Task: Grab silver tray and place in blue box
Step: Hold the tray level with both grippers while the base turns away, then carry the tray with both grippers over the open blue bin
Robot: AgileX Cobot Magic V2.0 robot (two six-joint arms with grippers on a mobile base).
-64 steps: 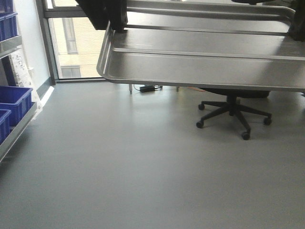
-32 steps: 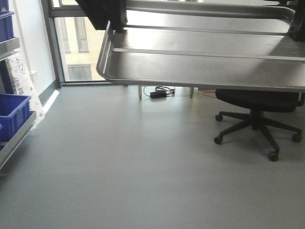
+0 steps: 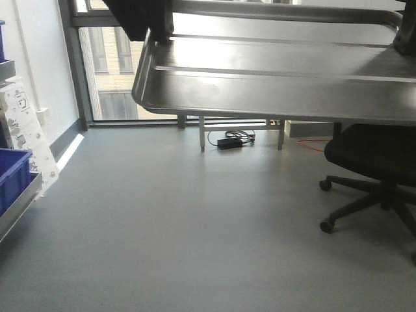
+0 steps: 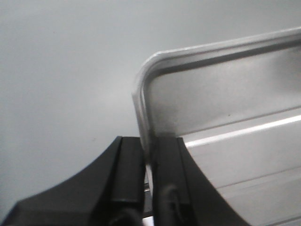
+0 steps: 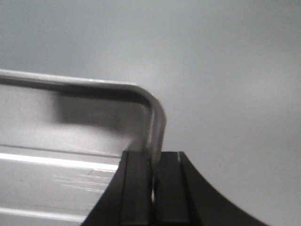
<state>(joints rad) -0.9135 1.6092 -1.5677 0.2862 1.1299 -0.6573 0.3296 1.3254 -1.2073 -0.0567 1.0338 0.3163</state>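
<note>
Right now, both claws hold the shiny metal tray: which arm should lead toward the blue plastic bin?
Left, probably. The left claw clamps the end of the shiny metal tray nearest the blue plastic bin at the front view's left edge; the right claw holds the far end.

One metal tray [image 3: 273, 88] shows, with two long ridges across its floor. There are two pincers: the left pincer [image 4: 149, 157] and the right pincer [image 5: 151, 172]. There is one black office chair [image 3: 380, 156]. At the left edge is one blue bin [image 3: 12, 174], plus a sliver of what looks like a second bin [image 3: 2, 39]. Below the one window [image 3: 117, 71] are two metal legs [image 3: 202, 133], one black power brick [image 3: 229, 142] and one orange cable [image 3: 316, 139]. There is one white board [image 3: 25, 130].
</note>
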